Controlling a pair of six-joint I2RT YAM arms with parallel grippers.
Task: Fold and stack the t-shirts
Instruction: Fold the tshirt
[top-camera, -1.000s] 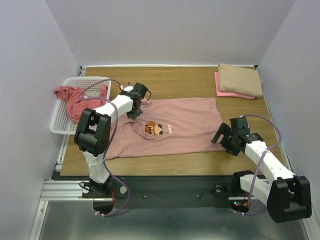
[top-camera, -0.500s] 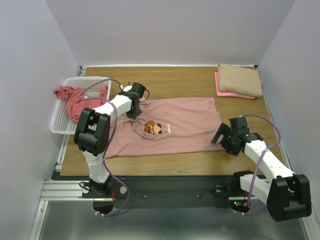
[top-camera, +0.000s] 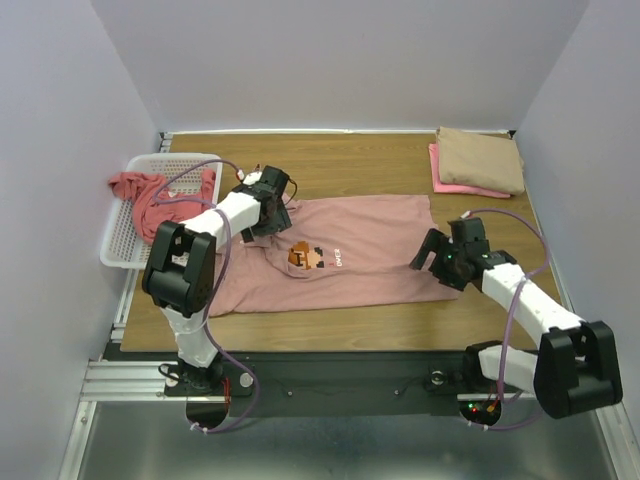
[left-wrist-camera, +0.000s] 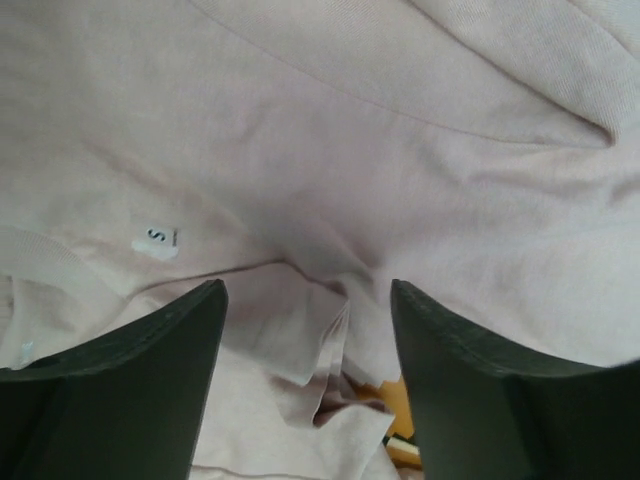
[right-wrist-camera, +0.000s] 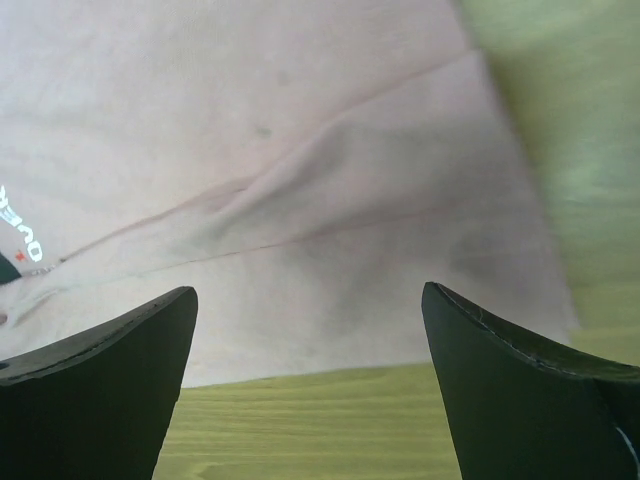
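Over at the hem, right hand (top-camera: 426, 261) has just slid onto the dusty-pink t-shirt (top-camera: 370, 235), fingers apart like the left hand (top-camera: 260, 225). Fold's next, I'd guess.

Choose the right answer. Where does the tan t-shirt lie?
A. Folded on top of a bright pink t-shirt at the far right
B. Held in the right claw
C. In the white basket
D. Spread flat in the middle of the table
A: the tan t-shirt lies folded on the bright pink t-shirt at the far right, with pink edges showing beneath it.
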